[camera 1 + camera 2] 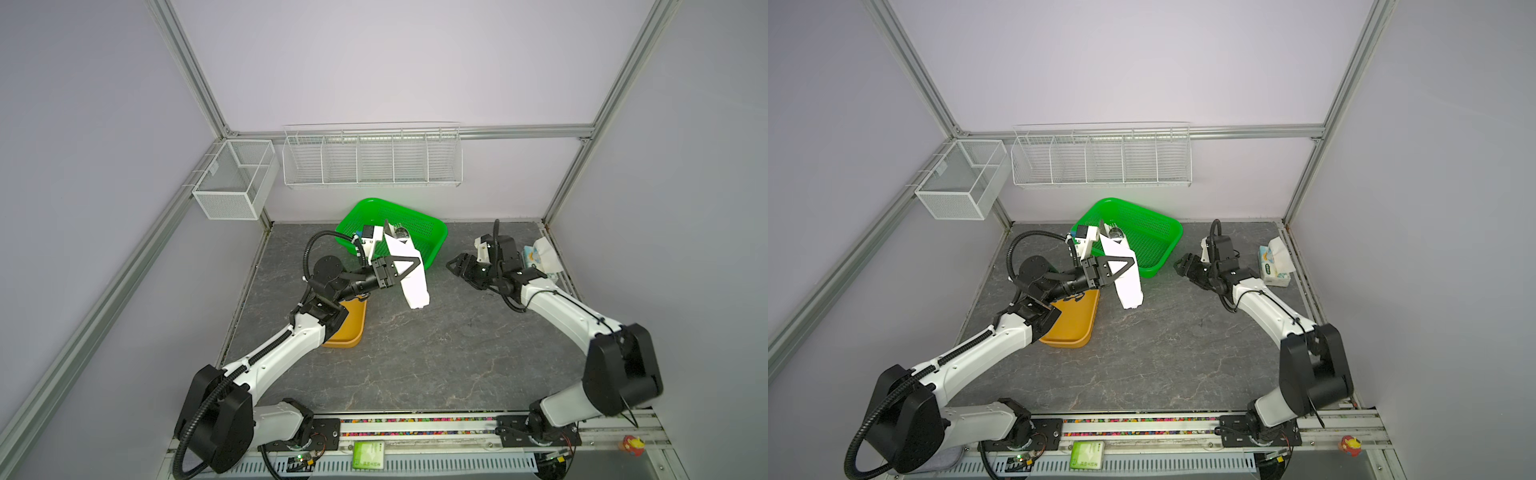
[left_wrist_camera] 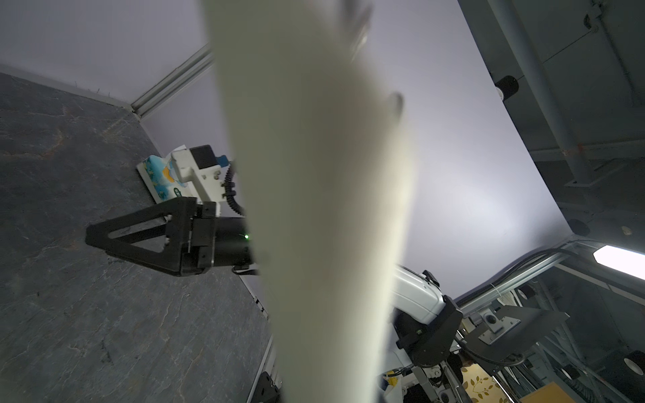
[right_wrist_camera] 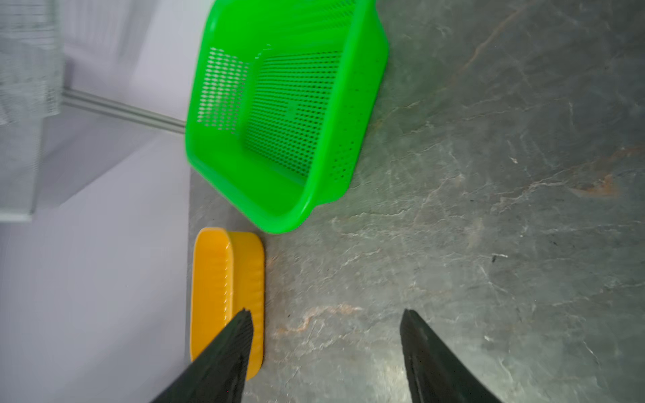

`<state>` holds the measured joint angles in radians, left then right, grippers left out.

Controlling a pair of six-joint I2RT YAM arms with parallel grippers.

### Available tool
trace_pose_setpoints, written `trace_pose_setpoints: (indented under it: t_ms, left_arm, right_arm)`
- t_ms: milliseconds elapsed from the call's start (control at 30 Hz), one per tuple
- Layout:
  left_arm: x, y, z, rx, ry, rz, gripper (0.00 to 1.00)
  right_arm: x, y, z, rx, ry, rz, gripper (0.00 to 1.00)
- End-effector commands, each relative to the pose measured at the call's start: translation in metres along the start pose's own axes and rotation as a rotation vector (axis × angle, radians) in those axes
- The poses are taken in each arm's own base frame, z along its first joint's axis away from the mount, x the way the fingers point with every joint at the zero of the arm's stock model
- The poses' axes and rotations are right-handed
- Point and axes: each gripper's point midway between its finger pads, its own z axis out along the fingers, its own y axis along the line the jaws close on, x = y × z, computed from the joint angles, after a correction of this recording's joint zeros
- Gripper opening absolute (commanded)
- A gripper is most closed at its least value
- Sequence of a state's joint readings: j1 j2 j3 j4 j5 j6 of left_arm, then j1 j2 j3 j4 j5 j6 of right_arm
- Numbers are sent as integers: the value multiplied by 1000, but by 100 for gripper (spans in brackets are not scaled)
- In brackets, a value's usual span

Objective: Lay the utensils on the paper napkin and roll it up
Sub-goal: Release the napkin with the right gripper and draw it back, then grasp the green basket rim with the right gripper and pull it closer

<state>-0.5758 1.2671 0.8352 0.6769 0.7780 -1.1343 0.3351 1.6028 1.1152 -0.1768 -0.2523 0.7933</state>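
1. Two worries, I am thinking. Nearest me, the paper napkin (image 1: 415, 286), rolled and tilted just beside the basket, is hanging seemingly clear of the table (image 1: 415, 357). Its loose lower end could be unwinding.
2. The left gripper (image 1: 415, 265) is clenching the napkin mid-length. A weak squeeze is risking the utensils (image 1: 400, 236) sliding out.
3. The right gripper (image 3: 327, 314) is waiting released and empty, well apart, so it is offering no support.
4. Farthest, the utensils' shiny ends are poking out over the green basket (image 1: 434, 249) and could be snagging its rim.

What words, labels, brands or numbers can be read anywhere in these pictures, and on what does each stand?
No text can be read.
Small green card on the front rail, seen in both top views: printed marks, too small to read.
Blue-and-white tissue pack: green label, too blurred to read.
No other writing shows.
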Motion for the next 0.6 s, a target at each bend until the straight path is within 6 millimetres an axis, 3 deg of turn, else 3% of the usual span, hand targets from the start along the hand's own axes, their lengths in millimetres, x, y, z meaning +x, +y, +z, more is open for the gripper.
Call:
trace_pose_setpoints:
  t_ms: [0,133,267,367,567]
  left_arm:
    - [-4,-13,-6,18,-27,46,0]
    - [-3,-15,-8,16,-27,46,0]
    - [-2,-15,-11,7,-36,47,0]
    - [-1,-18,-13,8,-33,50,0]
    - [0,-19,-16,-5,-32,54,0]
  right_arm:
    - [-32,16,26,-57,-61,68,70]
    - [-48,27,65,-123,-38,104,68]
    - [-61,11,101,-56,-35,166,65]
    - [-70,5,118,-39,-51,194,64]
    - [-81,-7,135,17,-58,209,47]
